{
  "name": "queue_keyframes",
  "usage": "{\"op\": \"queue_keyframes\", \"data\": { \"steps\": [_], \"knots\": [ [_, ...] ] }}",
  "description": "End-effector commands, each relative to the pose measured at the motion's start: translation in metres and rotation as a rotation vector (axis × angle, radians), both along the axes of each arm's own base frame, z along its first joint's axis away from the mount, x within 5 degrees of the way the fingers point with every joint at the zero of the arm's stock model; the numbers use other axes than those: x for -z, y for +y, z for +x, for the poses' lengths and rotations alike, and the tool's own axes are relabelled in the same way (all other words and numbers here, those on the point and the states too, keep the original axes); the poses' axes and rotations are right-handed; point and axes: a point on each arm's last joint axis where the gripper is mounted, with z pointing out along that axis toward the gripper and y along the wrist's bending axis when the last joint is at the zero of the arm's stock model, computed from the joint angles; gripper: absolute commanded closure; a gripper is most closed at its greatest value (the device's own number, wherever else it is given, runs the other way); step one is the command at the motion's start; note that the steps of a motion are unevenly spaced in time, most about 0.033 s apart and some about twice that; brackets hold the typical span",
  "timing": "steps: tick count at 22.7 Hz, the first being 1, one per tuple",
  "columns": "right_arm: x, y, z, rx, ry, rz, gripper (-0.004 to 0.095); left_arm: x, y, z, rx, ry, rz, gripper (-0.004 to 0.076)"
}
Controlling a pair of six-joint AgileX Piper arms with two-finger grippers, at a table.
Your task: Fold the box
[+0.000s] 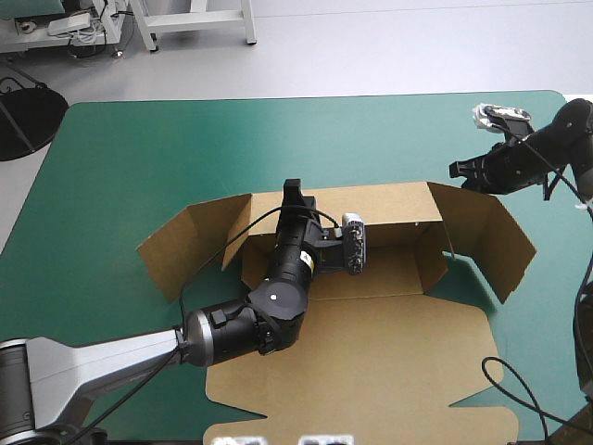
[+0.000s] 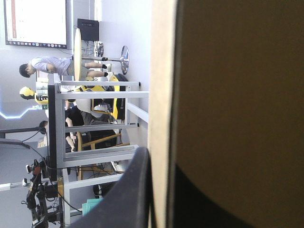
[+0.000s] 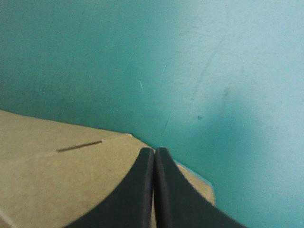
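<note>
Your left hand (image 1: 293, 191) grips the box (image 1: 371, 352): in the left wrist view the top edge of the raised rear wall (image 2: 160, 95) passes between its two black fingers (image 2: 135, 190), which are all but closed on the board, one on each face. The rest of the brown sheet lies behind that hand, toward the robot. Its wide lid panel (image 1: 352, 371) is flat on the counter (image 1: 185, 148), and the two side flaps splay outward to either side of the hand. Your right hand (image 1: 456, 170) holds nothing. Its fingers meet in one pointed arch (image 3: 154, 150), and it hangs above the teal-green cover, just beyond the far corner of the right side flap (image 1: 482, 232). In the right wrist view, a corner of brown board (image 3: 47, 180) lies under and beside that hand, with bare cover (image 3: 213, 71) ahead of it.
</note>
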Motion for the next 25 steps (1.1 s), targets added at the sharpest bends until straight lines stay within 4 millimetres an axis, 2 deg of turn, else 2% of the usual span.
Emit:
{"op": "queue_keyframes", "data": {
  "steps": [1,5,9,13,16,21,25],
  "knots": [
    [-0.033,0.007,-0.031,-0.031,-0.089,0.010,0.0926,-0.012,0.000,-0.006,0.007,0.019,-0.080,0.0732],
    [-0.034,0.011,-0.056,-0.052,-0.093,0.001,0.0926,-0.012,0.000,-0.006,0.007,0.019,-0.080,0.0732],
    [-0.026,0.014,-0.078,-0.083,-0.081,-0.006,0.0926,-0.012,0.000,-0.006,0.007,0.019,-0.080,0.0732],
    [-0.021,0.023,-0.095,-0.081,-0.195,0.062,0.0926,-0.002,-0.004,-0.005,-0.002,0.051,-0.065,0.0732],
    [-0.001,0.029,-0.108,-0.084,-0.306,0.103,0.0926,0.018,-0.011,0.000,0.000,0.063,0.035,0.0732],
    [0.032,0.034,-0.123,-0.072,-0.464,0.124,0.0926,0.024,-0.014,0.001,0.001,0.067,0.054,0.0732],
    [0.035,0.034,-0.125,-0.143,-0.507,0.075,0.0905,0.024,-0.013,0.001,-0.005,0.061,0.059,0.0732]
  ]
}}
